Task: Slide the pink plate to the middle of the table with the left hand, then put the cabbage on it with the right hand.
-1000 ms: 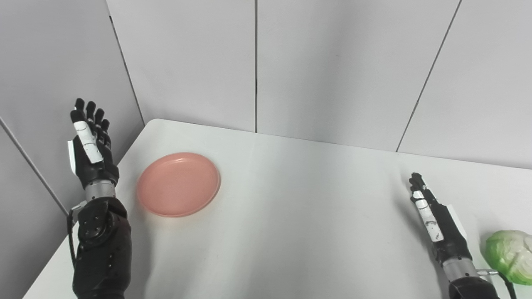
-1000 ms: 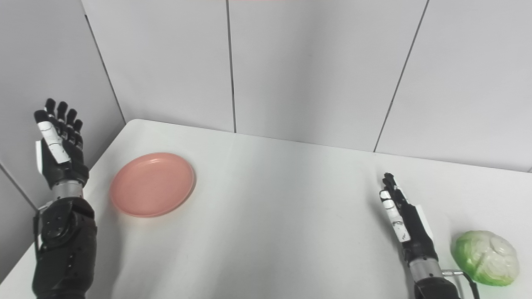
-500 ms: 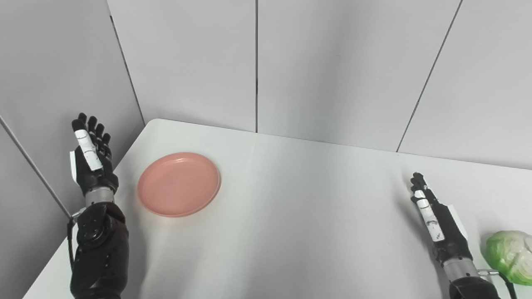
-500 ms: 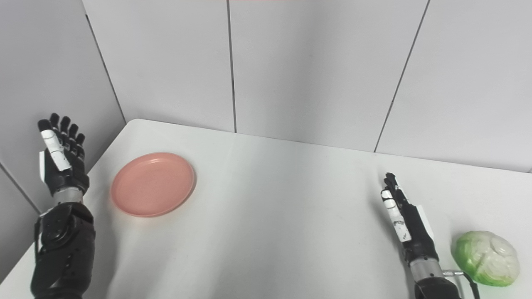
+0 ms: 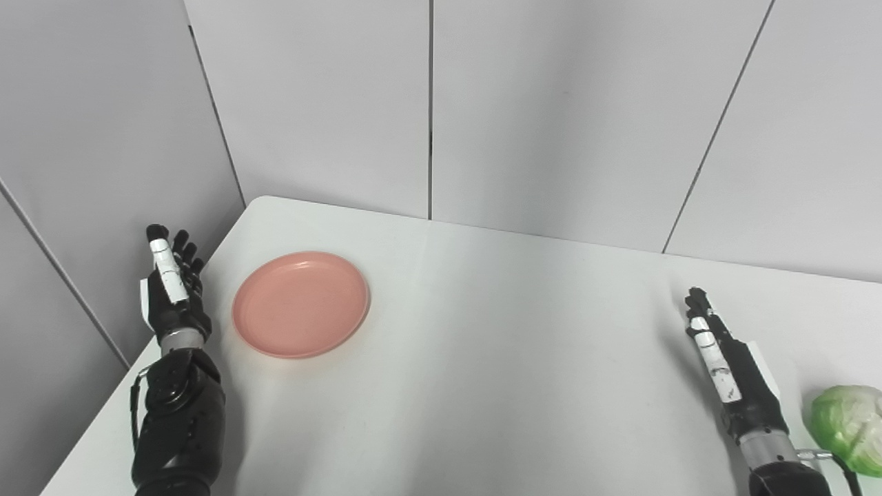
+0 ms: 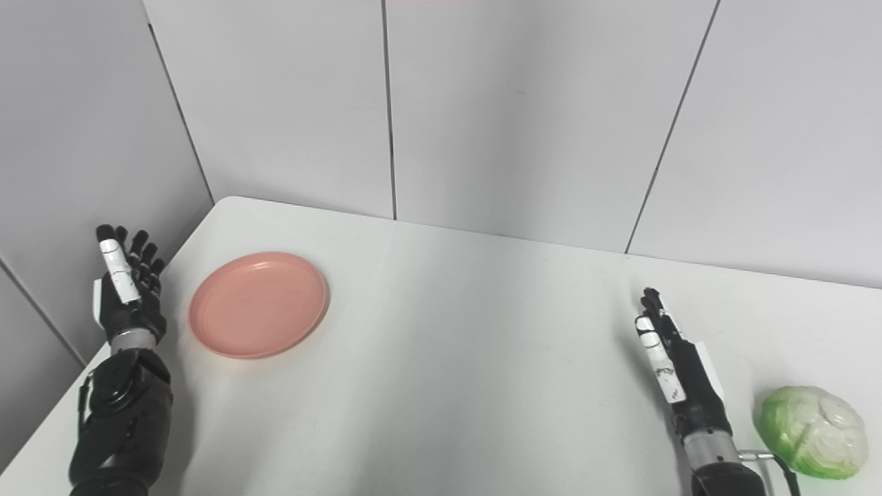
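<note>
With the empty, spread-fingered left hand (image 5: pixel 172 296) poised beside the pink plate (image 5: pixel 300 304) near the table's (image 5: pixel 482 386) left edge, a glancing push could spin it; the right hand (image 6: pixel 679 372), likewise unclenched, waits by the cabbage (image 6: pixel 812 431).

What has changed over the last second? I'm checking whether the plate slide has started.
Only the left hand moved: it came down and closer to the pink plate, fingers apart, holding nothing. The plate, the cabbage and the open right hand stayed put; the camera shifted slightly.
</note>
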Controlling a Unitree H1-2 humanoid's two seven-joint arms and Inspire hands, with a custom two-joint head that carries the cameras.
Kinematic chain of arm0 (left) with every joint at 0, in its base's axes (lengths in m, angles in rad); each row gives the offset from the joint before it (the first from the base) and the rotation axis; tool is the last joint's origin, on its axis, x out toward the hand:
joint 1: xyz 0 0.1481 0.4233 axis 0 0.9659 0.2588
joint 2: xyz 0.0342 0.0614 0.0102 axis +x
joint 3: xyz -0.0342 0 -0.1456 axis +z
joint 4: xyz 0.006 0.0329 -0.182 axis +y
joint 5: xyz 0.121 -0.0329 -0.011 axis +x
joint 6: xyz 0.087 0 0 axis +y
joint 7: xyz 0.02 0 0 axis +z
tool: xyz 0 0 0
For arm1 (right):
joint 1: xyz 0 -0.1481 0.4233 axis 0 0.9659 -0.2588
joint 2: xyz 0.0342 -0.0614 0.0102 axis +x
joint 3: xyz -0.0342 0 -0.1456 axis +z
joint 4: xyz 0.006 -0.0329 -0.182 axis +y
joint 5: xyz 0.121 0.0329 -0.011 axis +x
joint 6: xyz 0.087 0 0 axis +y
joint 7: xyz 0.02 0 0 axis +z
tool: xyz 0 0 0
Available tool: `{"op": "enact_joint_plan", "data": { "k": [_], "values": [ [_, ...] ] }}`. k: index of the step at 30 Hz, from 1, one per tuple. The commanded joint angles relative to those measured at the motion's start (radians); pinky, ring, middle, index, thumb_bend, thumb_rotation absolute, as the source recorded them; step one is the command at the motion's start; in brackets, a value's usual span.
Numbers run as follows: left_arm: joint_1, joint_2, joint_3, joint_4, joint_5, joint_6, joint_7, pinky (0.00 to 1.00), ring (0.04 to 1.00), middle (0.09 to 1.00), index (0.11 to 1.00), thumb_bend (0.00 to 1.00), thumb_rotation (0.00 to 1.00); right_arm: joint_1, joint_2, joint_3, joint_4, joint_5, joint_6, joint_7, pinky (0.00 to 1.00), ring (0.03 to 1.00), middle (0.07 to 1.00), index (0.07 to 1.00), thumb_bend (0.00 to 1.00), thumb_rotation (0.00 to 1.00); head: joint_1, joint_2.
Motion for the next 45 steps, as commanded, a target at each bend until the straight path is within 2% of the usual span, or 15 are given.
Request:
{"op": "enact_joint_plan", "data": {
  "k": [1, 7, 12, 17, 21, 28, 38, 41, 45],
  "values": [
    [-0.048, 0.029, 0.002, 0.013, 0.002, -0.063, -0.013, 0.97, 0.96, 0.94, 0.959, 0.87, 1.0, -0.018, -0.012, -0.008, -0.007, -0.002, -0.004, -0.007, 1.0, 0.977, 0.962, 0.958, 0.71, 1.0, -0.001, 0.0],
    [-0.071, 0.04, 0.011, 0.11, -0.031, -0.094, -0.04, 0.96, 0.954, 0.942, 0.957, 0.89, 0.98, -0.017, -0.011, -0.011, -0.008, 0.007, -0.003, -0.003, 1.0, 0.975, 0.966, 0.965, 0.71, 1.0, -0.002, 0.0],
    [-0.074, 0.054, -0.009, 0.153, -0.03, -0.093, -0.086, 0.98, 0.967, 0.961, 0.977, 0.91, 1.0, -0.018, -0.01, -0.011, -0.013, 0.008, 0.011, -0.002, 1.0, 0.975, 0.968, 0.971, 0.71, 1.0, -0.001, 0.001],
    [-0.076, 0.05, -0.018, 0.159, -0.023, -0.064, -0.087, 0.98, 0.978, 0.973, 0.99, 0.95, 1.0, -0.017, -0.007, -0.014, -0.018, 0.019, 0.019, -0.001, 1.0, 0.978, 0.969, 0.971, 0.73, 1.0, -0.003, 0.002],
    [-0.074, 0.048, -0.026, 0.151, -0.019, -0.036, -0.086, 0.99, 0.99, 0.988, 1.0, 0.93, 1.0, -0.017, -0.01, -0.008, -0.021, 0.0, 0.009, -0.009, 1.0, 0.973, 0.965, 0.969, 0.71, 1.0, -0.005, 0.002],
    [-0.088, 0.057, -0.034, 0.215, -0.017, -0.064, -0.109, 0.97, 0.985, 0.985, 1.0, 0.93, 1.0, -0.01, -0.014, -0.005, -0.019, -0.011, -0.012, -0.005, 1.0, 0.973, 0.965, 0.969, 0.7, 1.0, -0.005, 0.002],
    [-0.076, 0.035, -0.07, 0.179, 0.019, -0.058, -0.084, 0.96, 0.969, 0.967, 0.993, 0.99, 1.0, -0.009, -0.01, -0.007, -0.032, -0.006, 0.006, -0.004, 0.99, 0.964, 0.959, 0.961, 0.72, 1.0, -0.011, 0.004],
    [-0.072, 0.024, -0.077, 0.16, 0.016, -0.053, -0.097, 0.98, 0.983, 0.978, 0.999, 0.93, 1.0, -0.008, -0.013, -0.003, -0.034, -0.016, 0.002, -0.005, 0.99, 0.964, 0.954, 0.961, 0.69, 1.0, -0.011, 0.004],
    [-0.064, 0.019, -0.106, 0.158, 0.029, -0.055, -0.127, 0.99, 0.997, 0.993, 1.0, 0.92, 1.0, -0.007, -0.015, -0.003, -0.028, -0.02, -0.013, -0.006, 0.98, 0.961, 0.952, 0.961, 0.68, 1.0, -0.011, 0.005]
  ]
}}
